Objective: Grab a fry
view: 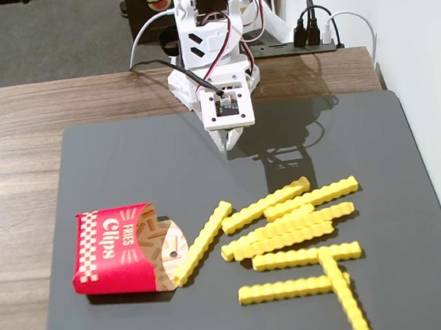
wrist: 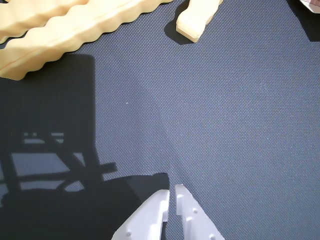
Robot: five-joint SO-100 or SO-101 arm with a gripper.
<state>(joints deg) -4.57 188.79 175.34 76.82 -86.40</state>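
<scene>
Several bright yellow crinkle-cut fries (view: 291, 225) lie loose on the dark grey mat (view: 125, 168), right of a red "Fries Clips" carton (view: 115, 250). One fry (view: 203, 242) leans diagonally at the carton's mouth. My white gripper (view: 231, 141) hangs over the mat's far middle, above and behind the fries, and holds nothing. In the wrist view the fingertips (wrist: 172, 191) stand almost together over bare mat, and fry ends (wrist: 75, 30) show at the top edge, well apart from the jaws.
The mat lies on a wooden table (view: 12, 157). A white wall runs along the right side. A power strip with plugs (view: 313, 35) and cables sit behind the arm's base. One fry (view: 345, 290) lies crosswise near the mat's front right.
</scene>
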